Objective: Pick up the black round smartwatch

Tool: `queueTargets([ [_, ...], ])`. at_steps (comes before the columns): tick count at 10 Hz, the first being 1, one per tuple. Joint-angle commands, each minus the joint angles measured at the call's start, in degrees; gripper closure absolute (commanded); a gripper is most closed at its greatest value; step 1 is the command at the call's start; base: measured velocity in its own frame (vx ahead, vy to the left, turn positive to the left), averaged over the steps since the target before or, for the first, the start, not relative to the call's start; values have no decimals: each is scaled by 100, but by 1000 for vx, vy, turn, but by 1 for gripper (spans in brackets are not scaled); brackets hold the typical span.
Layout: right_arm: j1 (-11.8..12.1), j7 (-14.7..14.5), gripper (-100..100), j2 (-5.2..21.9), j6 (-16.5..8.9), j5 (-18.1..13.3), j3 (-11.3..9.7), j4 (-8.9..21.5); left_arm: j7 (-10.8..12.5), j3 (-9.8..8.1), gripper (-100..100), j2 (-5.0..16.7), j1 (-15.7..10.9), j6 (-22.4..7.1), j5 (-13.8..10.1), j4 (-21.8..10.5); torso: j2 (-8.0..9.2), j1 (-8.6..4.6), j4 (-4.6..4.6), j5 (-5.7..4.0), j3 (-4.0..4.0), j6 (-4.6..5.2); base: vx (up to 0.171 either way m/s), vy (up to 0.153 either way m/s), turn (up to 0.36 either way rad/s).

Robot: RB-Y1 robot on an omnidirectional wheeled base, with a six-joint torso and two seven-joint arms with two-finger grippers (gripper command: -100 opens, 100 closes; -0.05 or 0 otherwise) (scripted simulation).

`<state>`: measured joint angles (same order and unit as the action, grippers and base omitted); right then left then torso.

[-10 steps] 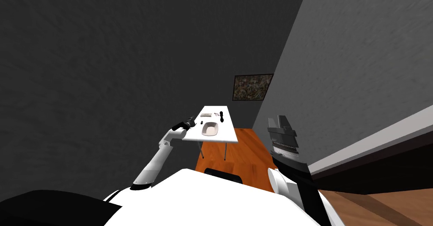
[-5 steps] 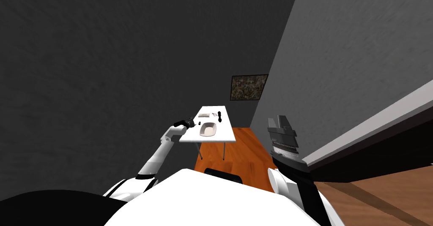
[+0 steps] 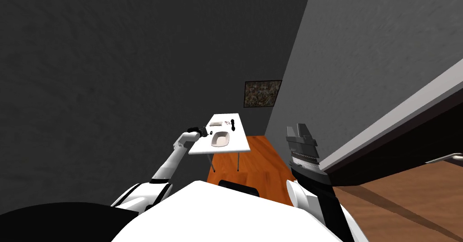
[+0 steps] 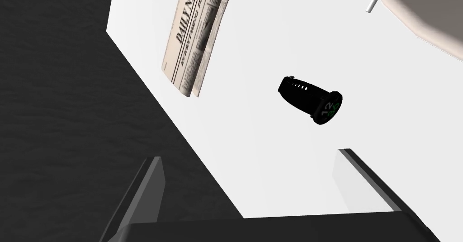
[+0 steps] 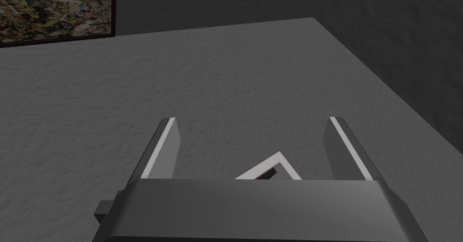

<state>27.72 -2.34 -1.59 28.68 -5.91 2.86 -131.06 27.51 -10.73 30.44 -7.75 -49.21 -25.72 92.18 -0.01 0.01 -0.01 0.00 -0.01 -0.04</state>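
Right arm: Your right gripper [image 5: 251, 119] is raised close beside the chest [image 3: 300, 130], its two fingers spread wide with nothing between them.

Left arm: Your left arm reaches forward and ends at the near left corner of the table [image 3: 236, 147].

Left hand: Your left gripper [image 4: 248, 155] hangs above the table's edge [image 4: 271, 26], released and empty. One finger stands over the white top, the other over the dark area beyond the edge.

Watch: The black round smartwatch [image 4: 311, 100] lies on the white top just ahead of your open fingers, touching neither. It sits closer to the finger that is over the table. Its strap is curled and its round face, with green and white figures, is at the end nearer the gripper.

Newspaper: A folded newspaper [image 4: 199, 35] lies beyond the watch along the table's edge, well apart from it [image 3: 216, 123].

Dish: A pale, shallow dish [image 4: 429, 13] rests on the table on the watch's other side, also apart from it [image 3: 220, 139]. You have the watch between paper and dish.

Far end of table: A slim black thing [image 3: 233, 125] lies past the dish; you cannot tell from here what it is.

Floor: Orange-brown wooden boards [image 3: 257, 162] show under the table's thin legs.

Wall: A dark-framed picture [image 3: 262, 93] hangs on the grey wall behind the table.
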Motion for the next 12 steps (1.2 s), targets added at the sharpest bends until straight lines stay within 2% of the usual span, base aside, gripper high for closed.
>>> queueTargets([
  [1, 0, 0, 0, 0, 0, 0, 0, 0, 126, 6, -100, 50, -170, -286, 41, -202, 0, 0, 0, 0, 0, 0, 3, 1, -125],
  [2, 0, 0, 0, 0, 0, 0, 0, 0, 227, 8, -100, 97, -311, -461, 70, -367, -1, -1, 0, 0, 0, 3, 5, 3, -203],
  [5, 0, 0, 0, 0, 0, 0, 0, 0, 321, 12, -100, 136, -441, -806, 102, -524, 0, 1, 0, 0, 0, 1, 3, 5, -63],
  [8, 0, 0, 0, 0, 0, 0, 0, 0, 556, 33, -100, 210, -756, -1339, 204, -932, -1, 1, 0, 0, 0, 2, 3, 7, -138],
  [9, 0, 0, 0, 0, 0, 0, 0, 0, 556, 33, -100, 210, -756, -1375, 204, -932, -1, 2, 0, 1, 0, 1, 2, 9, -40],
  [12, 0, 0, 0, 0, 0, 0, 0, 0, 702, 62, -100, 225, -928, -1730, 287, -1209, 0, 1, 0, 0, 0, 0, 2, 7, -85],
])
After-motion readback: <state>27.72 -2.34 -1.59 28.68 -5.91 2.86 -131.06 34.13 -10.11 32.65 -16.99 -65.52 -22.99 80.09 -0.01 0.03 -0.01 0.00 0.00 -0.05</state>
